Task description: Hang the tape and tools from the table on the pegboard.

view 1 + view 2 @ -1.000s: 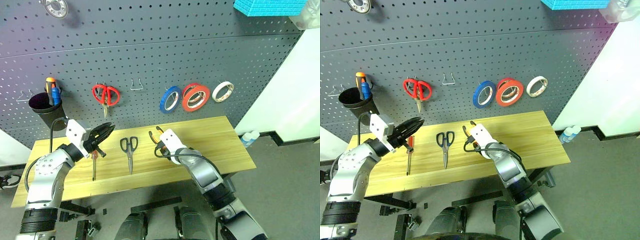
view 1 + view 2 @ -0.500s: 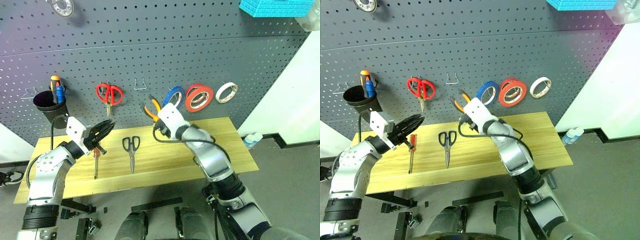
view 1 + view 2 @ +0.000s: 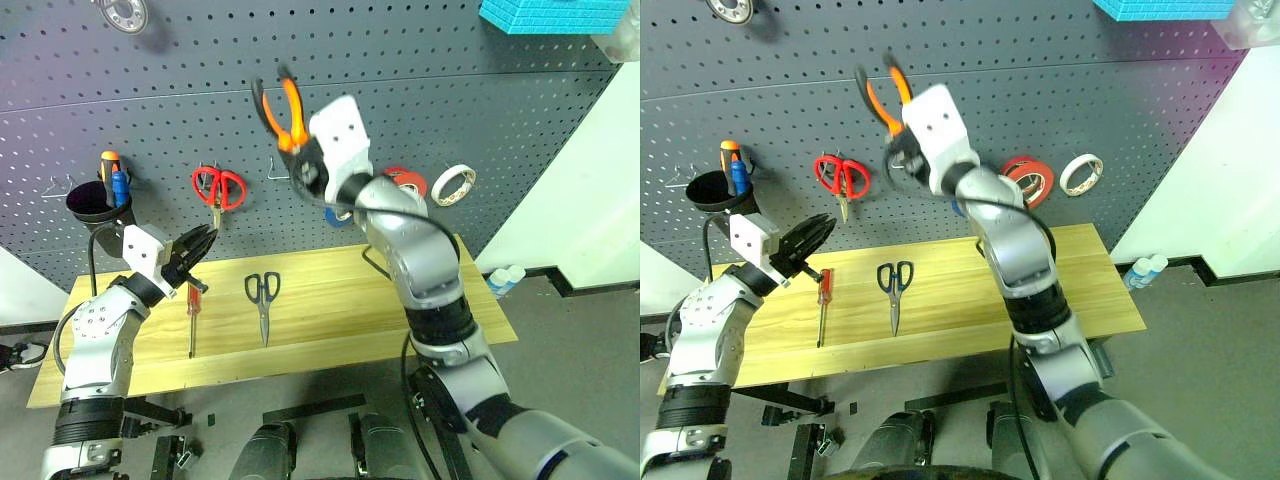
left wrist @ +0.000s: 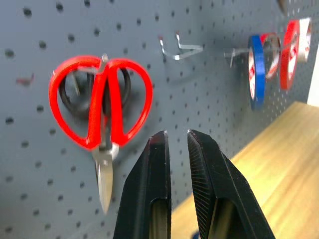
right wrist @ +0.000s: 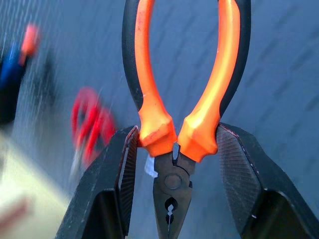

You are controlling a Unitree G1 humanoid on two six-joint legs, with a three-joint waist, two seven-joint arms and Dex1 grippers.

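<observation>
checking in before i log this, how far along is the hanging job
Done: the tape already hangs on the pegboard. In hand: the right gripper grips the pliers near the pivot, handles up, raised in front of the board above an empty hook. Left: the black-handled scissors and the red-handled screwdriver lie on the table. The left gripper holds nothing.

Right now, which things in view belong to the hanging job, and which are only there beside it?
Job:
- pliers, clamped in the right tool, raised before the pegboard
- black-handled scissors, on the table
- red-handled screwdriver, on the table
- red-orange tape, already hanging

Not the job:
- red-handled scissors
- blue tape ring
- white tape ring
- black cup
</observation>
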